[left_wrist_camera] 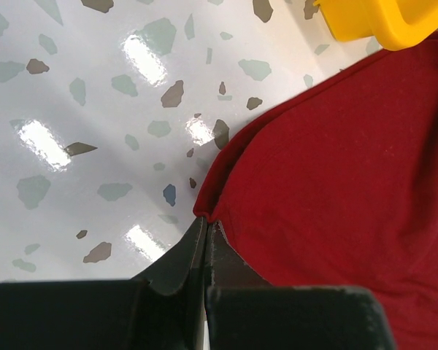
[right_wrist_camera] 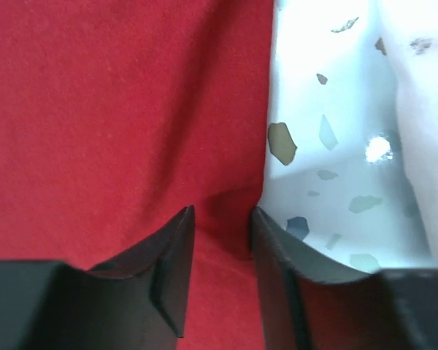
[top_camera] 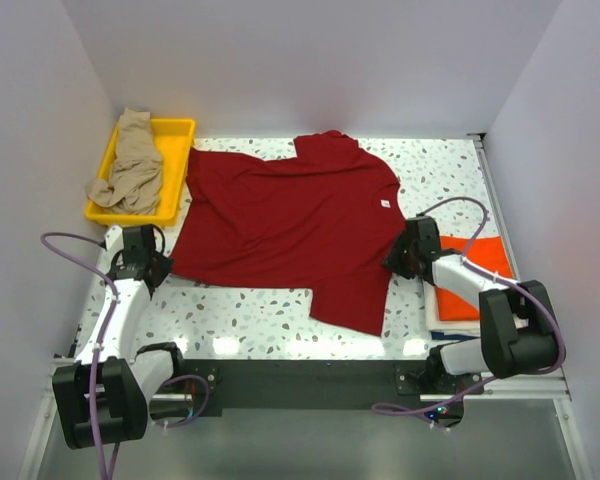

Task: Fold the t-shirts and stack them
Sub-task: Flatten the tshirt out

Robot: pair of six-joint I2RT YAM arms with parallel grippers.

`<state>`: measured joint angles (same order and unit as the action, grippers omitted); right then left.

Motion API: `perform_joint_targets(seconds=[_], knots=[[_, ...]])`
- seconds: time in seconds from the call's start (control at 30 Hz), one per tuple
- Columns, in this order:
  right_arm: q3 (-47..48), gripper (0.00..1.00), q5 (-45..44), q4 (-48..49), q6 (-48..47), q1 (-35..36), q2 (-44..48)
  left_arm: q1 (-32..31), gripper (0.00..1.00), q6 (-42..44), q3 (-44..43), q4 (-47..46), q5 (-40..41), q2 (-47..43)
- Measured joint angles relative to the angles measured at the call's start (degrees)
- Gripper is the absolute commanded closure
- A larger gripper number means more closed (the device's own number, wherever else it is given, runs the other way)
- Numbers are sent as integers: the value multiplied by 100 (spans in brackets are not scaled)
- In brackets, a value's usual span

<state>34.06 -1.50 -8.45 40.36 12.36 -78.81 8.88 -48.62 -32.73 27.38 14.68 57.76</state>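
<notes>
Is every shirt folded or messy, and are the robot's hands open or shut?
dark red t-shirt, spread out unfolded on the table
tan t-shirt, crumpled in the yellow tray
orange t-shirt, folded, on top of the white t-shirt
white t-shirt, folded underneath
left gripper, shut on the dark red t-shirt's edge
right gripper, open, over the dark red t-shirt's edge

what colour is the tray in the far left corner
The tray is bright yellow, best seen in the top external view.
</notes>
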Motion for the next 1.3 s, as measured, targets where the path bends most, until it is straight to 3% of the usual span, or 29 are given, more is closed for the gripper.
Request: perform_joint_targets(seconds=[0.13,0.23,0.43,0.67,0.83,1.13,1.3], knots=[[-17,81,101,79,133,-2,-68,0,100,2,0,-15,-50,0],[-31,100,111,59,184,-2,-68,0,100,15,0,-50,-127,0],[138,100,122,-372,205,-24,297,4,100,107,-142,-26,-352,2],[1213,100,83,-1397,83,-240,1687,4,100,236,-1040,214,-695,-446],[2621,100,-55,-2210,-85,-267,2361,4,100,284,-2396,658,-789,-798],[5755,100,-446,-3770,-522,-267,2675,4,100,343,-5689,1499,-828,-975],[6992,100,-549,-4194,-739,-269,2804,4,100,313,-6723,1598,-828,-1088]])
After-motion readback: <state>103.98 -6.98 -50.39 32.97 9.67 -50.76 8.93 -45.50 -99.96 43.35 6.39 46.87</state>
